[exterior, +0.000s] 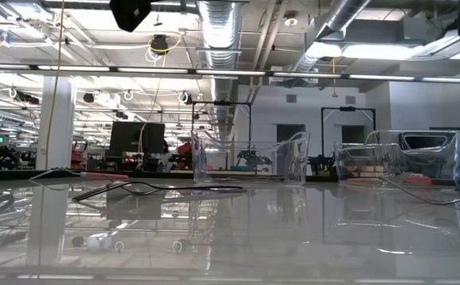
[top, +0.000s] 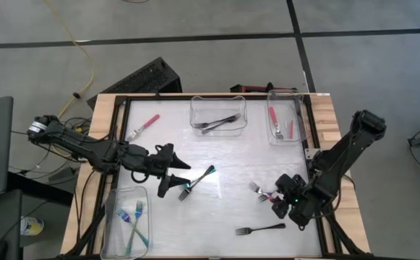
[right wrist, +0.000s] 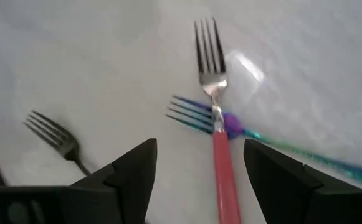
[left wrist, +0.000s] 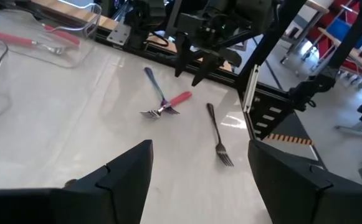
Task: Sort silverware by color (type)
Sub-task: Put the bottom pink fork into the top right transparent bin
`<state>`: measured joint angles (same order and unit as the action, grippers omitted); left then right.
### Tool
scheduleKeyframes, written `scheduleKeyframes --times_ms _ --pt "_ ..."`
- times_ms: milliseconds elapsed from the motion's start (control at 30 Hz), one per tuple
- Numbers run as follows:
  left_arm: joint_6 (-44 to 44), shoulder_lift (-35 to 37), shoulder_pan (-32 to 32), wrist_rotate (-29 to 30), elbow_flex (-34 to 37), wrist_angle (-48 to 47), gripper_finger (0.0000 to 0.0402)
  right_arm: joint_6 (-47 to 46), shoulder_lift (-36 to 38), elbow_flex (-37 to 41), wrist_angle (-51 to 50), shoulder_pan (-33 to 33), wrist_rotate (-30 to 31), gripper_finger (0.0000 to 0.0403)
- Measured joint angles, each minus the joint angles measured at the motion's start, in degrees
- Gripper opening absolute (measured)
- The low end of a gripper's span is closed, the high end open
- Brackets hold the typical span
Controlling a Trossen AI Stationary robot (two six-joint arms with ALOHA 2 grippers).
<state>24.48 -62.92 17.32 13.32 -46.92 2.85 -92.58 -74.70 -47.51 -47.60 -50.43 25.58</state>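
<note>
My right gripper (top: pixel 280 204) (right wrist: pixel 199 149) hovers open at the table's right near side. It is over a red-handled fork (right wrist: pixel 221 168) that lies across a teal fork (right wrist: pixel 196 116); its fingers stand either side of the red handle and touch nothing. This crossed pair (top: pixel 264 192) (left wrist: pixel 165 104) lies flat on the table. A black fork (top: pixel 260 230) (left wrist: pixel 218 134) lies closer to the near edge. My left gripper (top: pixel 173 173) (left wrist: pixel 199 146) is open at mid-table with nothing between its fingers, and another teal fork (top: pixel 199 180) lies just beside it. One red fork (top: pixel 143 126) rests far left.
Three clear bins stand on the table. The far middle one (top: pixel 218 107) (exterior: pixel 249 162) has black forks. The far right one (top: pixel 302 123) (exterior: pixel 396 162) has red forks. The near left one (top: pixel 116 217) has teal forks. A black frame rims the table (top: pixel 195 97). Bare tabletop lies between the arms.
</note>
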Motion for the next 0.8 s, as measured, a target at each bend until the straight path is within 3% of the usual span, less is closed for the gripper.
scheduleKeyframes --times_ms 200,800 --pt "-1.35 0.02 0.00 0.91 0.00 0.02 0.0248 -0.11 -3.36 -0.04 1.50 1.50 -5.54 0.0265" --pt "-1.27 0.00 -1.73 1.01 0.00 -0.35 0.0248 5.43 -19.59 -0.37 7.44 5.52 -10.82 0.0264"
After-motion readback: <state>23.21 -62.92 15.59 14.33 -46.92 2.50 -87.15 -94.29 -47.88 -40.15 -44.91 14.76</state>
